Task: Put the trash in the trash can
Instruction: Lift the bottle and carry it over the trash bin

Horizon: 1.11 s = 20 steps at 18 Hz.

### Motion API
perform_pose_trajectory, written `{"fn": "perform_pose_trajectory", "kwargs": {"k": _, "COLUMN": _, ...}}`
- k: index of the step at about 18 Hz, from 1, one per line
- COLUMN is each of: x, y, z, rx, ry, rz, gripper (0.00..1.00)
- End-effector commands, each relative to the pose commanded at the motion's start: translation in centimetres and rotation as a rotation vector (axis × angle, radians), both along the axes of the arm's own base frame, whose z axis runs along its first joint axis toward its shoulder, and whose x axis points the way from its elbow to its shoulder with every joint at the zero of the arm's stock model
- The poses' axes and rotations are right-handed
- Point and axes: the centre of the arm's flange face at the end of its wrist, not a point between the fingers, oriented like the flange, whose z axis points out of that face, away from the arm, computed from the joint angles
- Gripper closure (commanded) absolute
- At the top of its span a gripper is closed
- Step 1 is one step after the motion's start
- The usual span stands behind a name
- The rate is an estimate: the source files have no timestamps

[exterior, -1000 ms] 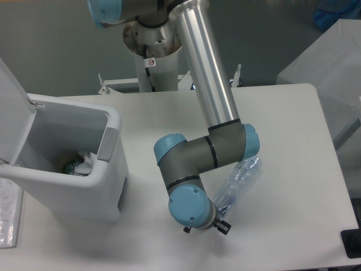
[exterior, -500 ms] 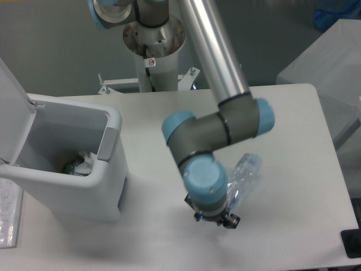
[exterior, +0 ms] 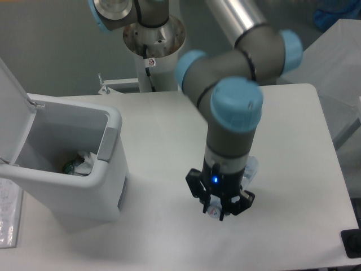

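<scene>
Hanging wrist-down over the white worktop (exterior: 293,124), the gripper (exterior: 220,206) pointed at the surface with a small blue light lit on its body. Its jaws stood around the capped end of the water bottle (exterior: 250,167), but whether they were clamped on it or merely close could not be told from this one fixed view. Most of the bottle was hidden behind the arm's wrist; only a bluish see-through edge showed to the right of it. Well apart to the left stood the trash can (exterior: 67,186), its lid (exterior: 11,107) raised and crumpled litter visible at the bottom inside.
</scene>
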Motion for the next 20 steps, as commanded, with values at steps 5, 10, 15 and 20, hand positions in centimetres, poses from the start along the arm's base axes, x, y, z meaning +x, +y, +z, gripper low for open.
{"fn": "perform_pose_trajectory", "kwargs": {"k": 5, "x": 0.6, "y": -1.5, "z": 6.1, "rx": 0.247, "ry": -0.122, "rz": 0.015, "gripper": 1.00}}
{"fn": "perform_pose_trajectory", "kwargs": {"k": 10, "x": 2.2, "y": -2.1, "z": 10.4, "rx": 0.447, "ry": -0.230, "rz": 0.001, "gripper": 1.00}}
{"fn": "perform_pose_trajectory", "kwargs": {"k": 15, "x": 5.8, "y": -2.2, "z": 14.1, "rx": 0.580, "ry": -0.339, "rz": -0.068, "gripper": 1.00}}
{"fn": "perform_pose_trajectory", "kwargs": {"k": 20, "x": 10.1, "y": -3.2, "z": 18.3, "rx": 0.654, "ry": -0.386, "rz": -0.134, "gripper": 1.00}}
